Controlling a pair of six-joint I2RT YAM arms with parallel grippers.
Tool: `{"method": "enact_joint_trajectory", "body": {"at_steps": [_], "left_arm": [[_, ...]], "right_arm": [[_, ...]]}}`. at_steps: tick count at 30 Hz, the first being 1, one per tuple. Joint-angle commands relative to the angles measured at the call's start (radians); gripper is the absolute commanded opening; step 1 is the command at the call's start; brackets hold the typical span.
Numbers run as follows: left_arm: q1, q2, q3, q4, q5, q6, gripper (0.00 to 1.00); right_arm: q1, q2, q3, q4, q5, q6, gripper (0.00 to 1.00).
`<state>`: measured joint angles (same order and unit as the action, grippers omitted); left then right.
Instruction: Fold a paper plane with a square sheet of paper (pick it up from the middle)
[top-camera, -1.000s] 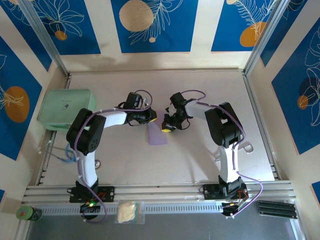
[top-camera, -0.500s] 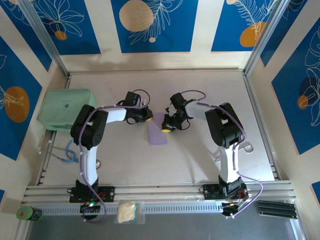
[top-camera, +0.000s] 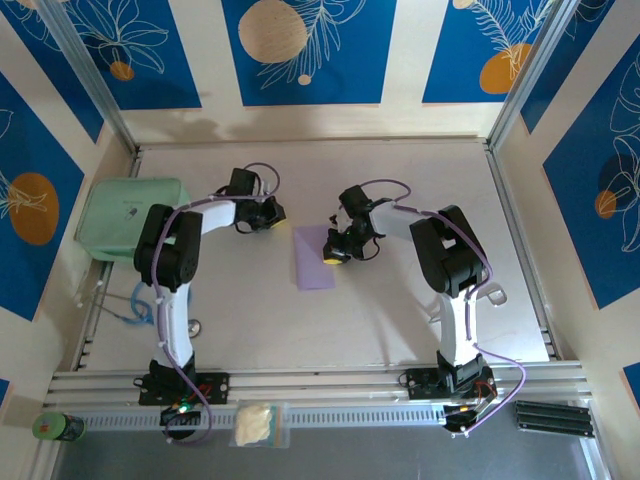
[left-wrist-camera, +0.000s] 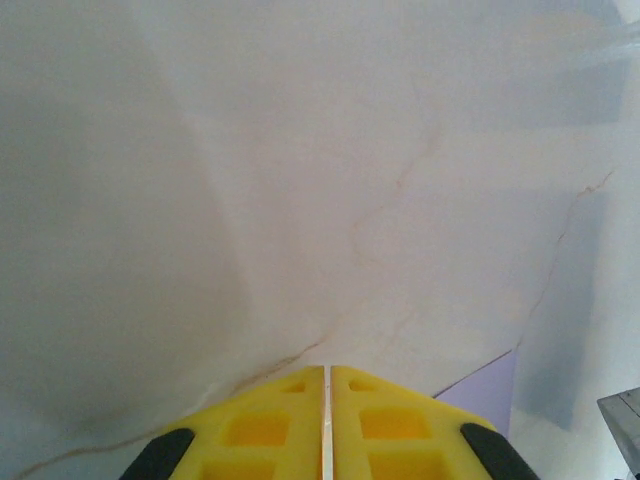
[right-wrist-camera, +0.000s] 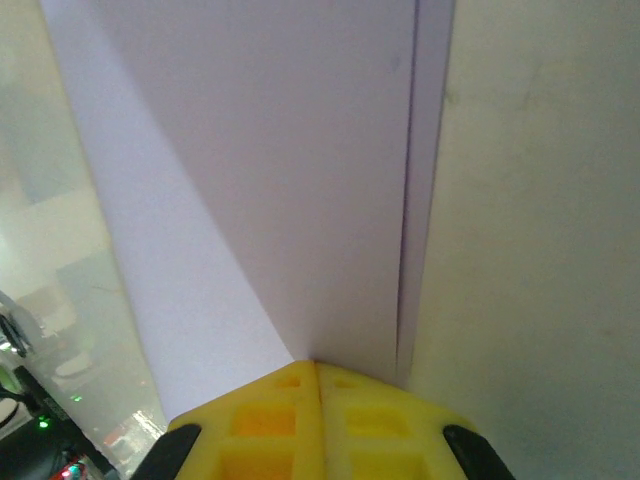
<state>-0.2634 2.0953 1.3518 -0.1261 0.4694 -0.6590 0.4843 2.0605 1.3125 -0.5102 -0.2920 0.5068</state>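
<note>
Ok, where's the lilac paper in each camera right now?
Top external: the lilac paper lies mid-table, with the right gripper at its right edge.
Left wrist: one corner shows at bottom right, beside the left gripper.
Right wrist: it covers the centre and left, ahead of the yellow fingertips.
Shared landmark: the pale table under it.

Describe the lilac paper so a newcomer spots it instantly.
Start at the pale table between the arms. Near its middle lies the lilac paper, flat, its right edge under the tip of the shut right hand. It is the only purple sheet; the mint-green box far left is bulky.
</note>
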Motion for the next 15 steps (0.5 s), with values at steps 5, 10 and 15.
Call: {"method": "enact_joint_trajectory", "body": {"at_steps": [5,10,15], "left_arm": [[0.005,-0.251,-0.139,-0.005,-0.025,-0.049,0.20],[0.004,-0.332,-0.295,0.082,0.041,-0.114,0.24],[-0.013,-0.364,-0.413,0.173,0.102,-0.157,0.25]], "right_arm": [[0.100,0.092,0.095,-0.282,0.288,-0.205,0.01],[0.140,0.128,0.225,-0.334,0.209,-0.356,0.02],[0.141,0.147,0.325,-0.351,0.140,-0.536,0.02]]}}
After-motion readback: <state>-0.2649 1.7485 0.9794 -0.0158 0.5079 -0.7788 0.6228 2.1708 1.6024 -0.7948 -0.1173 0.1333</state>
